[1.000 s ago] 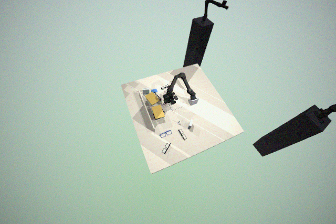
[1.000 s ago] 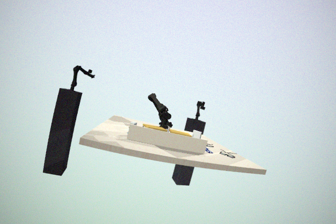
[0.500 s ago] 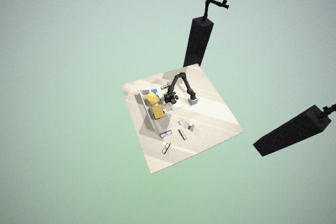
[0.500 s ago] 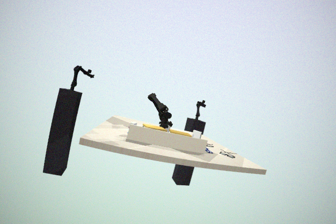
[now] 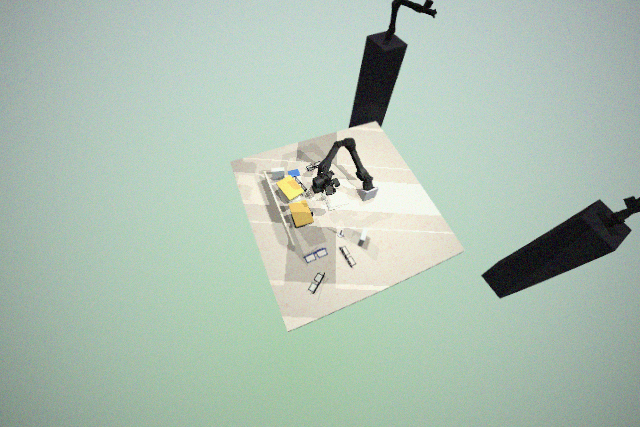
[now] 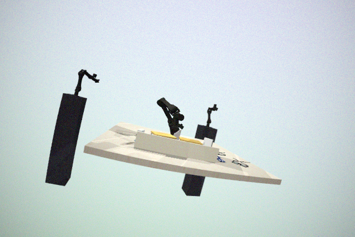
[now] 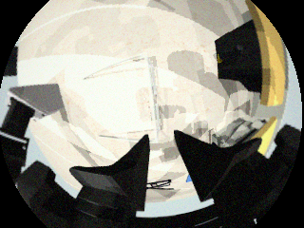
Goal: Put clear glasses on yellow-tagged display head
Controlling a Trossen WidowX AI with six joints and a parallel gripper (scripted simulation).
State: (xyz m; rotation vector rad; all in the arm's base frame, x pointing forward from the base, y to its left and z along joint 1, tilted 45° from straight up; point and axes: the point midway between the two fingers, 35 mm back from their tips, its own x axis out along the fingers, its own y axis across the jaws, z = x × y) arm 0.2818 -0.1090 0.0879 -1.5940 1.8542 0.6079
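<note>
The clear glasses (image 7: 154, 93) lie on the table, their temples spread to the left in the wrist view; in the top view they are faint beside the arm. My gripper (image 7: 161, 135) is open and empty, its fingertips at the near end of the glasses' front in the wrist view. A black block-like form (image 7: 239, 57) (image 5: 301, 214), probably a display head, carries a small yellow mark (image 7: 218, 58) and stands under an orange-yellow board (image 7: 274, 62). Another yellow board (image 5: 290, 188) is beside it. Most of the head shapes are hidden; which head is which is unclear.
A long pale panel (image 6: 175, 148) stands behind the boards. Blue glasses (image 5: 310, 259), dark glasses (image 5: 345, 251) and black-rimmed glasses (image 5: 313, 288) lie farther along the table. A blue card (image 5: 293, 172) is near the yellow board. Two other arms stand on dark pillars (image 5: 378, 81) (image 5: 563, 246).
</note>
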